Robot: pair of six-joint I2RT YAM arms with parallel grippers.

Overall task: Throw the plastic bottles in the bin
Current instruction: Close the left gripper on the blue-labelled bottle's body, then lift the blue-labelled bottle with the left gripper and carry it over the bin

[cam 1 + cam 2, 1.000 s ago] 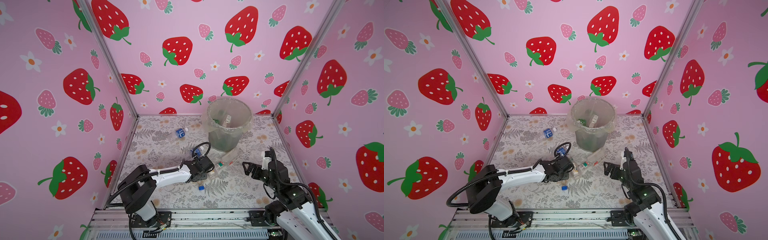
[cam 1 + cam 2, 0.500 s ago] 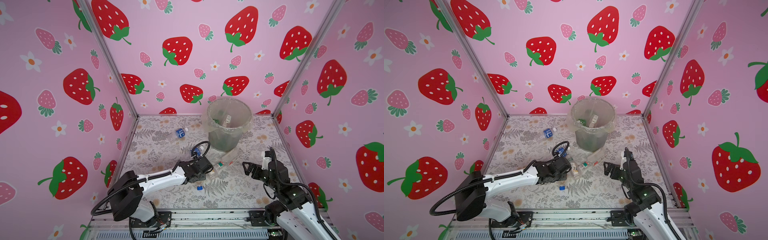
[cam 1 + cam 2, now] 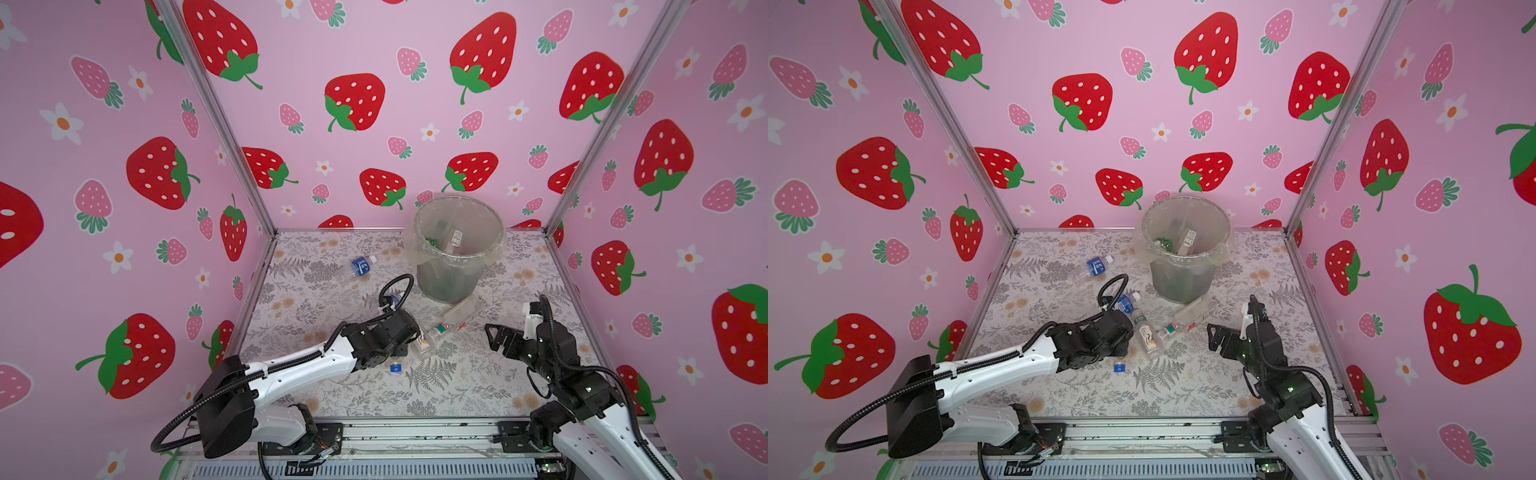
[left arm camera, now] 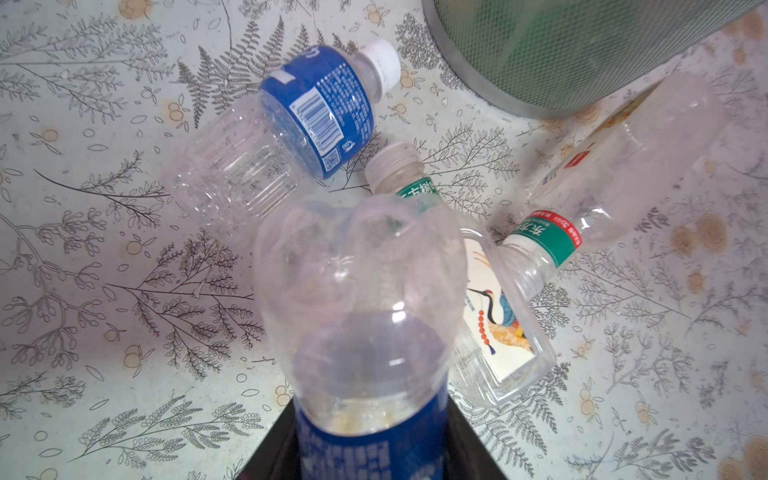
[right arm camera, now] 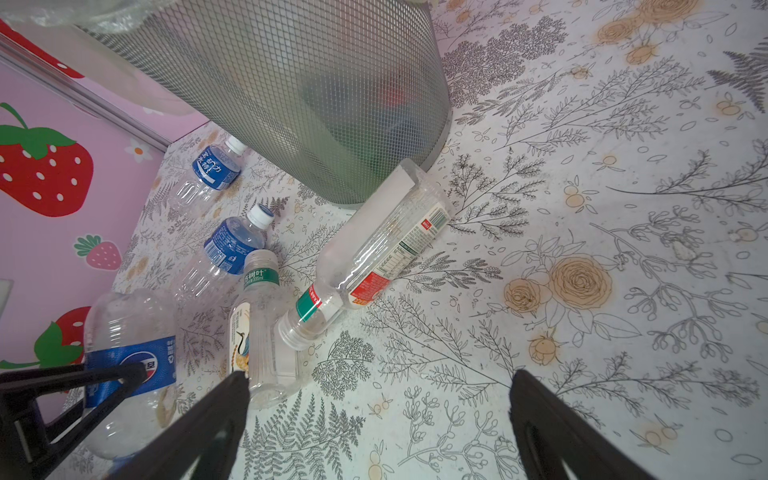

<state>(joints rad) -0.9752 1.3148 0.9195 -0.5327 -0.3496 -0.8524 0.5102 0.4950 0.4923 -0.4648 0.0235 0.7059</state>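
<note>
Blue-label bottle (image 4: 365, 353) | left end effector (image 4: 368, 444) gripping it | right end effector (image 5: 380, 376) agape, empty

Tight squeeze in front of the bin (image 3: 451, 276): a long clear bottle (image 5: 386, 245) lies just beside its base, with the crane-label bottle (image 5: 257, 332) and a blue-label bottle (image 5: 232, 249) packed alongside. The left gripper (image 5: 120, 380), clamped on a Pepsi bottle (image 5: 124, 328), walls off that cluster's left flank. Right of the bottles the floor (image 3: 465, 374) lies wide open. A lone blue-label bottle (image 3: 359, 266) by the left wall has free floor around it.
</note>
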